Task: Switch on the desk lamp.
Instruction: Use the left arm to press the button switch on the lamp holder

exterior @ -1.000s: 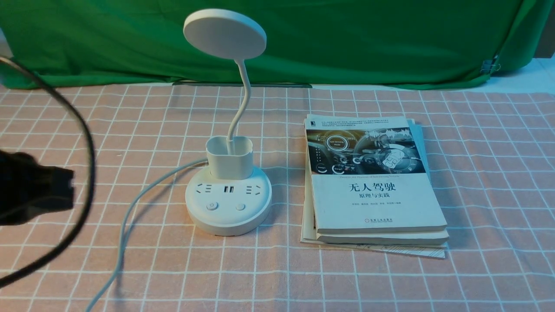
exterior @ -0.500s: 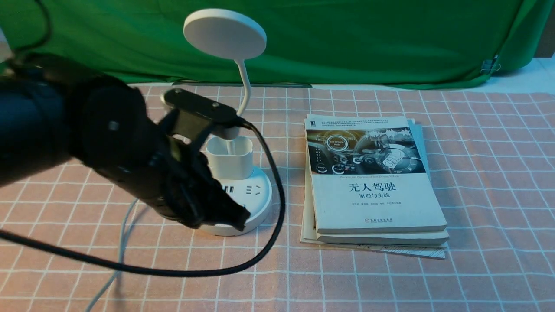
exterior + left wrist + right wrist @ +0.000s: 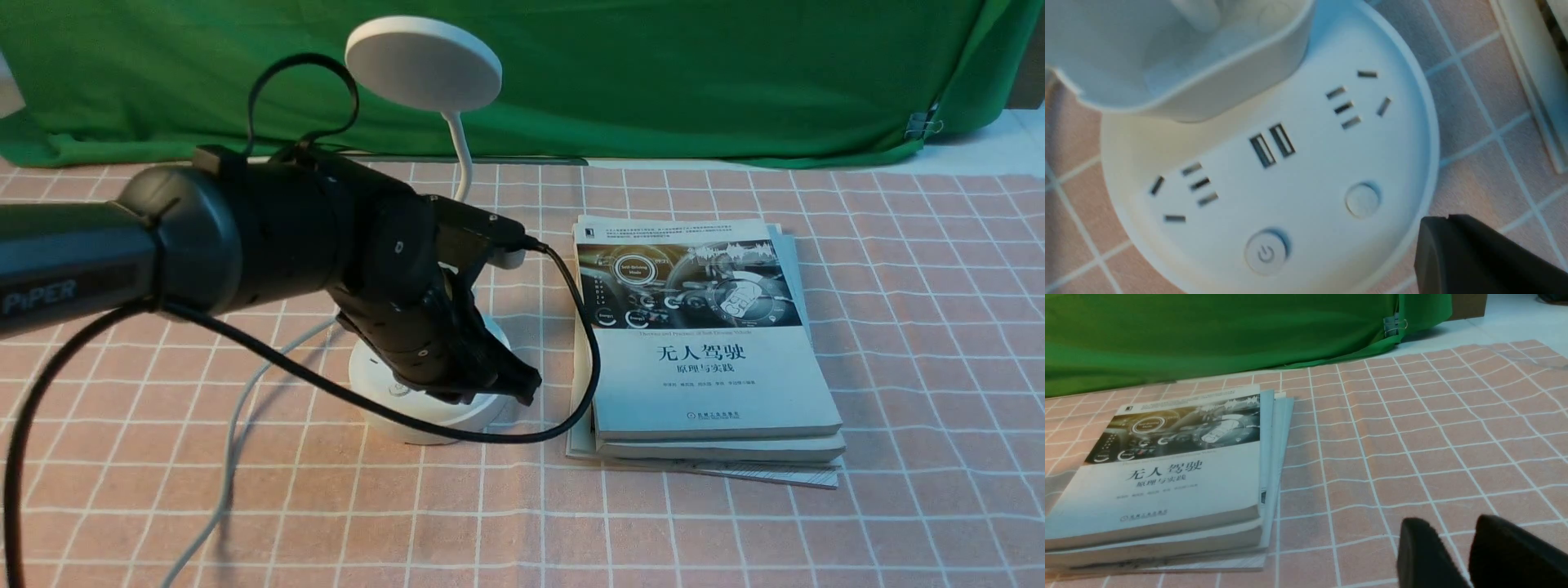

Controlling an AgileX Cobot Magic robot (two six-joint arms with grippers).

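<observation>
With its jaws closed, the black left gripper hovers over the white plastic desk lamp directly beneath it; approach step in hand; next, shift toward the power button and press down.

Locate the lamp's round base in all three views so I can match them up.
Front view: the lamp base sits left of centre, mostly hidden behind the left hand, beside the books.
Left wrist view: the base fills most of the picture, its power button near the lower edge.
Right wrist view: not in it; only the books and cloth.
Shared landmark: the pink checked tablecloth.
</observation>
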